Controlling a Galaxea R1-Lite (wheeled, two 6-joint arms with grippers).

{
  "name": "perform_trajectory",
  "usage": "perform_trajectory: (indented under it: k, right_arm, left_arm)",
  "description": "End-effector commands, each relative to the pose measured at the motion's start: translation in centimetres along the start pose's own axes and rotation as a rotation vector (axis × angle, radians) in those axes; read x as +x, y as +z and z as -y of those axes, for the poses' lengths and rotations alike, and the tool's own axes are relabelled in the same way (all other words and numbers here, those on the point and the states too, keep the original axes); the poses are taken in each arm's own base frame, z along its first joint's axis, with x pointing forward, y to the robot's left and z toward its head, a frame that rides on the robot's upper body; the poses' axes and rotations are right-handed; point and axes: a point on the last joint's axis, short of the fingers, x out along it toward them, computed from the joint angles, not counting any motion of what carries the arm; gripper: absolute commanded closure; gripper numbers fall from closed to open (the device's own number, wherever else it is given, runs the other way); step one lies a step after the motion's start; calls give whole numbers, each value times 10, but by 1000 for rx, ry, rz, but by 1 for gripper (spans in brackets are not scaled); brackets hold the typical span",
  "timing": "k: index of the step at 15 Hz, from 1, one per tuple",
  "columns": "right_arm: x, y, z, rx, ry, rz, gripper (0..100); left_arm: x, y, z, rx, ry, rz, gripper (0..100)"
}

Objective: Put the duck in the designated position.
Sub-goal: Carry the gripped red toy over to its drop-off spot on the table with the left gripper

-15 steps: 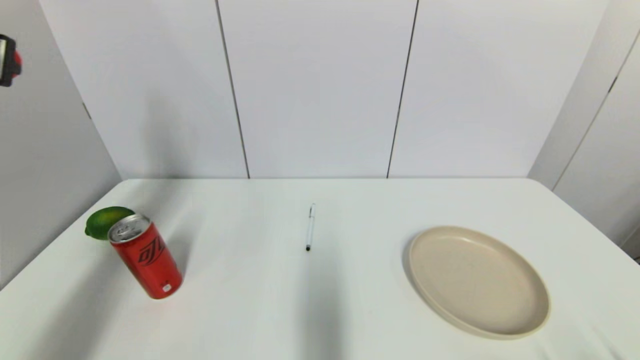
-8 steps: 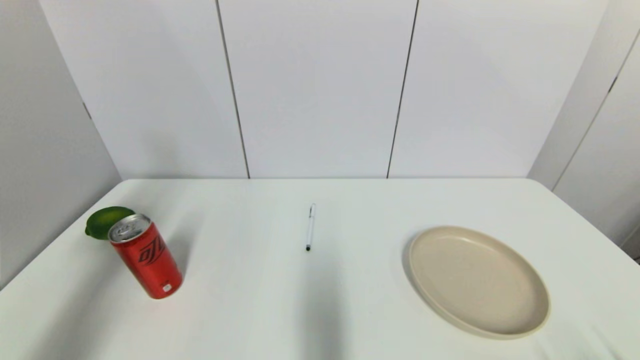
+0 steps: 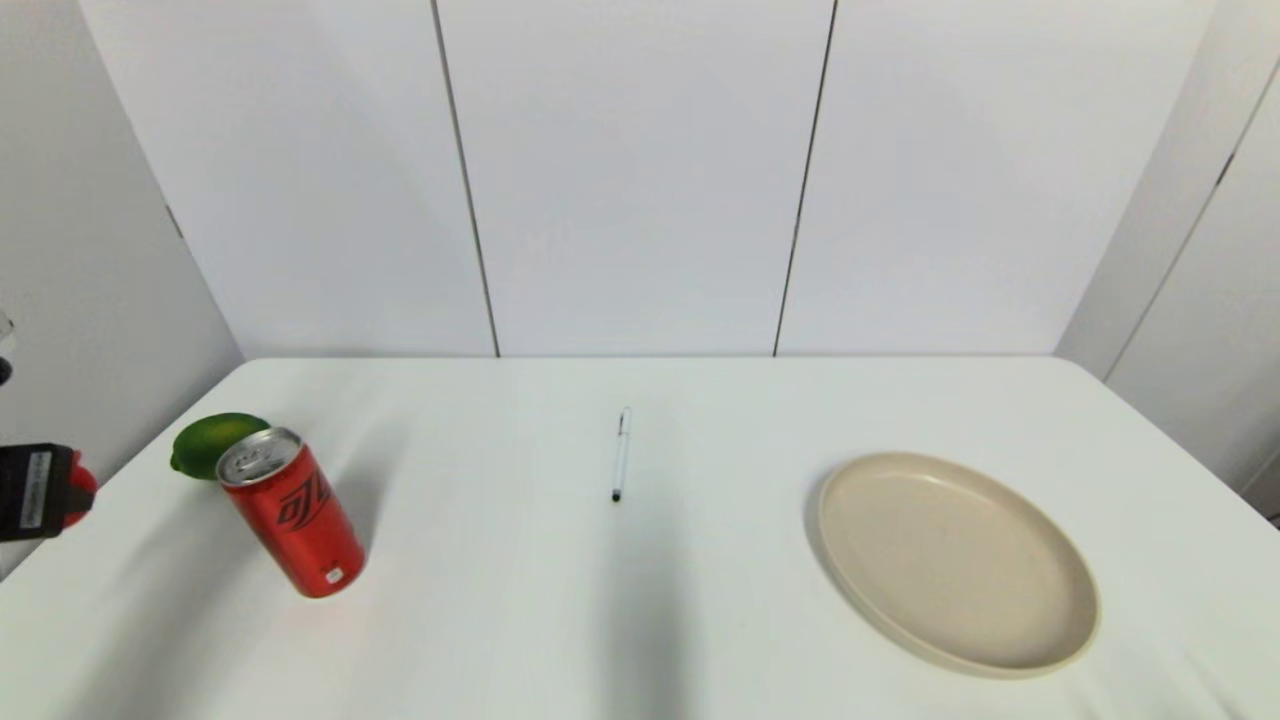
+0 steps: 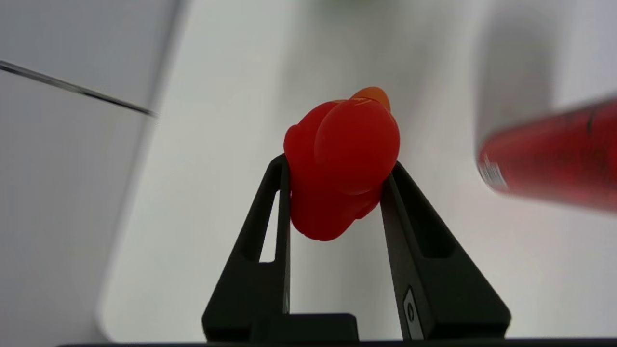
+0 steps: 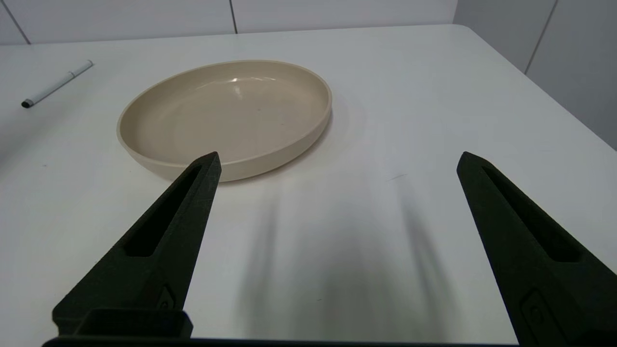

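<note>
The red can (image 3: 290, 512) bears black stylised lettering, unreadable.

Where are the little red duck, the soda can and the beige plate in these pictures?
duck (image 4: 342, 159): left wrist view, on its plump body, between the left gripper's fingers.
soda can (image 3: 295, 525): head view, on its red side wall.
plate (image 3: 1085, 575): head view, on its right rim.

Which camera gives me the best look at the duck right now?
The left wrist view: the duck fills the centre, pinched in the left hand. The head view shows only a red sliver at its left edge; the right wrist view shows none.
</note>
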Motion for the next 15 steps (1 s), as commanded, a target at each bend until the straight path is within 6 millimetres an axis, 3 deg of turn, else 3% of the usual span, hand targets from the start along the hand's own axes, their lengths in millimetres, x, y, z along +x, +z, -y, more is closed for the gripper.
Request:
perform_trajectory:
  k: [1,9,15]
  right_arm:
    - [0,0,0,0,0,0,0]
    - [0,0,0,0,0,0,0]
    - [0,0,0,0,0,0,0]
  left_arm:
    - [34,-13,7,-40,-98,-160,100]
    - [95,-16,7,-60,-82,-204,100]
    - [118,-12,5,-77,-79,-211,100]
